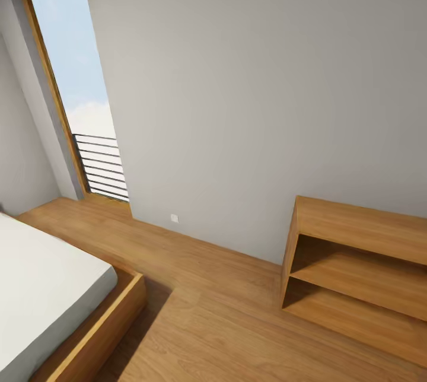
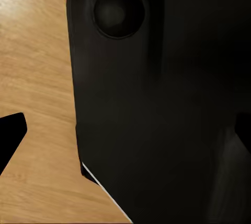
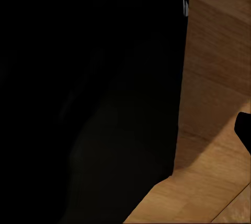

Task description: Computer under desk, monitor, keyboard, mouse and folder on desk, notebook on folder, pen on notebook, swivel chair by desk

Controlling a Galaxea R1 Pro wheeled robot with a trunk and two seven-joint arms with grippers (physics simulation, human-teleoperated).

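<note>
While we travel: bed (image 1: 41,287), shelf (image 1: 356,269), floor (image 1: 225,322) ahead
Task things from claws: we cannot place
Claws' grip: cannot tell

Grey wall (image 1: 255,103), tall window (image 1: 74,73), wood floor (image 1: 225,317), low bed (image 1: 41,293), open shelf unit (image 1: 362,269).

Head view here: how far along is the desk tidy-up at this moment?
Nothing looks done from these pictures. The head view takes in a bed, a tall window, a bare wall and a low wooden shelf unit whose visible shelves hold nothing; the robot seems to be on its way. Nothing is seen in hand: both wrist views look past dark robot body to wood floor. Every placement is left.
</note>
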